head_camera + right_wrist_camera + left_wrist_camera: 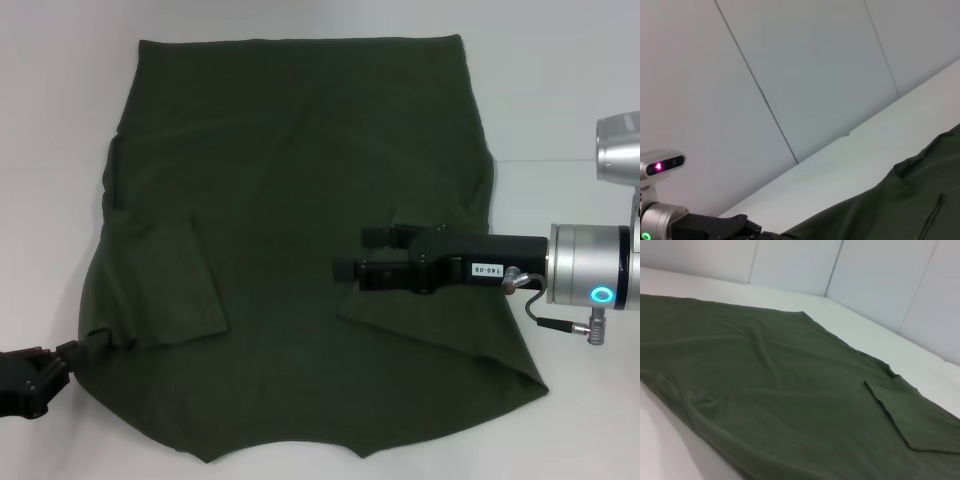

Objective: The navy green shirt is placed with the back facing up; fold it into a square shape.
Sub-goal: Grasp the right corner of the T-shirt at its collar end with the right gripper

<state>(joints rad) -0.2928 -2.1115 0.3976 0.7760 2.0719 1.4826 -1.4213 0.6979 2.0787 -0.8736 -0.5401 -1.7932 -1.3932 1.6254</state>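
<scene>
Item: navy green shirt (300, 200), dark olive cloth, spread flat and plain side up across most of the white bench (560, 80); no lettering shows. Straight hem lies at the far edge in the head view; the curved neckline sits at the near edge. Both short sleeves are folded inward onto the body: one flap on the robot's left side, one on the right side under the right arm. Surface carries shallow wrinkles; the left edge is slightly rumpled. Right gripper (350, 252): black, reaching in from the right side over the middle of the shirt, jaws parted, two fingers (380, 236) pointing toward the robot's left, nothing visibly held; they do not touch the cloth. Left gripper (80, 352): black, low at the near left corner of the bench, jaws closed on the shirt's edge by the left sleeve. Left wrist view: shirt (765, 400) on the bench, folded sleeve flap visible. Right wrist view: shirt (900, 210), bench, pale wall panels (805, 70), and the left gripper (752, 231) meeting the cloth.
</scene>
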